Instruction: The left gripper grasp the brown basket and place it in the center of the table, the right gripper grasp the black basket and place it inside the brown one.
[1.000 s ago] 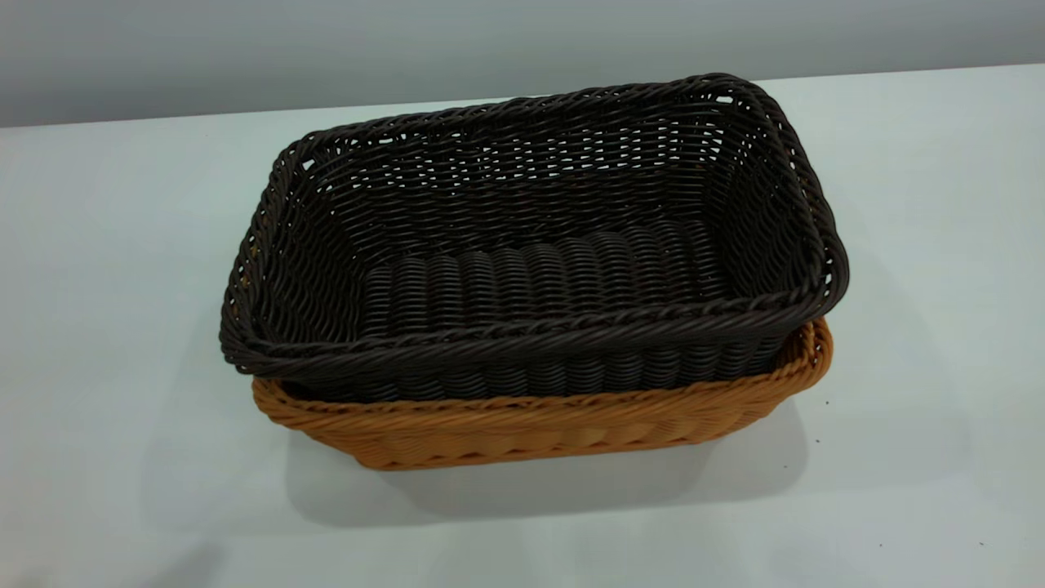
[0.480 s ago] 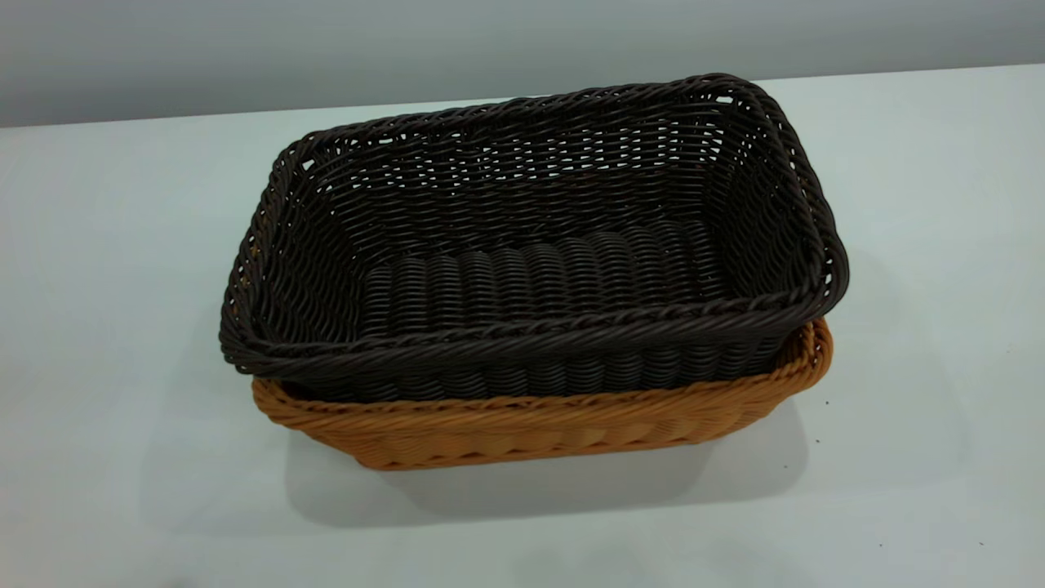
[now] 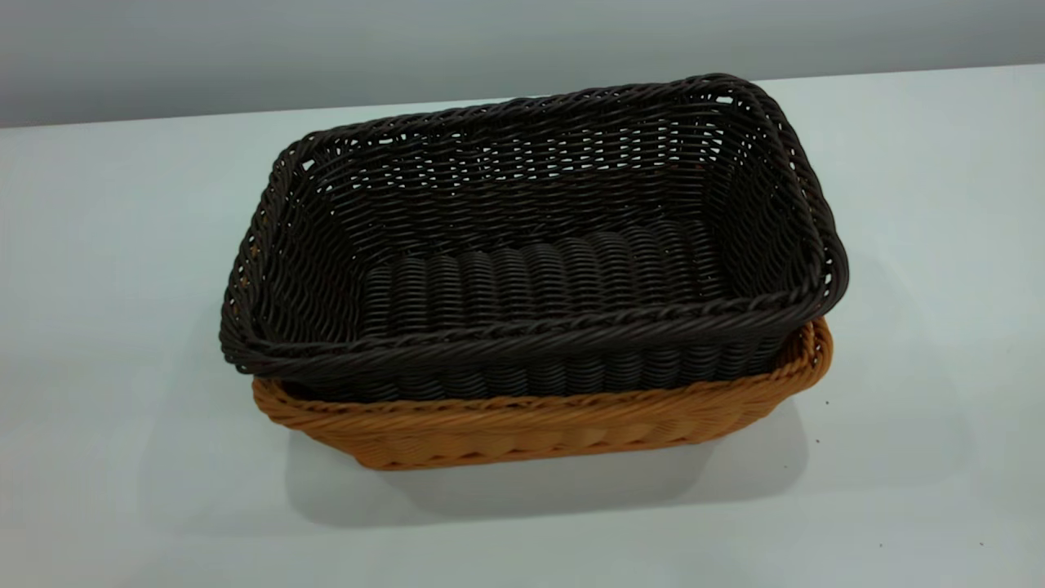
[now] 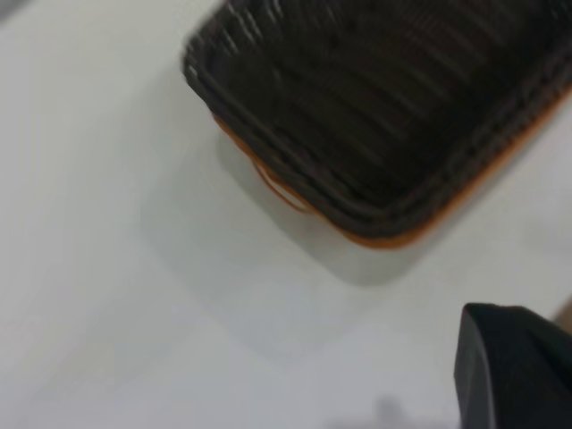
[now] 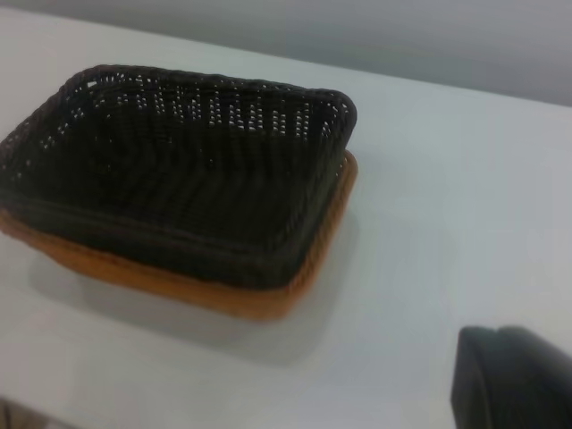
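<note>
The black basket (image 3: pixel 531 269) sits nested inside the brown basket (image 3: pixel 531 429), near the middle of the white table (image 3: pixel 122 245). The black rim stands a little above the brown rim. Neither gripper shows in the exterior view. In the left wrist view the stacked baskets, black (image 4: pixel 384 98) and brown (image 4: pixel 393 239), lie apart from a black part of my left gripper (image 4: pixel 514 366). In the right wrist view the black basket (image 5: pixel 170 170) in the brown one (image 5: pixel 223 299) lies well away from a black part of my right gripper (image 5: pixel 514 380). Neither gripper holds anything.
A grey wall (image 3: pixel 522 41) runs behind the table's far edge. White tabletop surrounds the stacked baskets on all sides.
A faint shadow at the table's lower left corner has faded away. The baskets have not moved.
</note>
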Controlling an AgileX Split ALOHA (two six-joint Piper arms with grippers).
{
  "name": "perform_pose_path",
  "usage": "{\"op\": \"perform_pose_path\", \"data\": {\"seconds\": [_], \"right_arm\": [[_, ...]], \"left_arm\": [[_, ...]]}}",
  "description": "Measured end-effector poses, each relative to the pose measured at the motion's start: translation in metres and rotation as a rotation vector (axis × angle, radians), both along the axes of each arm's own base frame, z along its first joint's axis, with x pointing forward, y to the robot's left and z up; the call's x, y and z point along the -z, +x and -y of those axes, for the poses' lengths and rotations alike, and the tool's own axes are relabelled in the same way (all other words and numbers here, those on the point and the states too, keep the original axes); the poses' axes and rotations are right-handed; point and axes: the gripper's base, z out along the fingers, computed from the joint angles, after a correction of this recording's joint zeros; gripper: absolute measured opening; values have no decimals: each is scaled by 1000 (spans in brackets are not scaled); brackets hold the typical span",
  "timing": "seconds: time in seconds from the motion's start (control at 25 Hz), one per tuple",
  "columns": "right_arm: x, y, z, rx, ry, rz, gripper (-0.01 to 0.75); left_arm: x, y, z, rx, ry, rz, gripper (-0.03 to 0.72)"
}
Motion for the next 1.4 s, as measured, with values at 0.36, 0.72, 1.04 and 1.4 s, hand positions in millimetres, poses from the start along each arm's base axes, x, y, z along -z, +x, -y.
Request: {"op": "perform_pose_path", "data": {"seconds": [0.36,0.72,1.04,1.4], "right_arm": [[3,-3,2,8,-8,-19,5],[3,-3,1,2,-2,-22,4],[3,-3,1,2,-2,-22,4],[3,-3,1,2,-3,-21,4]], "left_arm": [[27,-24,-5,24,-72,-124,-1],[40,-61,-35,30,-206,2,-1],[51,-81,-51,-17,-262,-5,-1],[50,-86,-56,-11,-307,49,-1]]}}
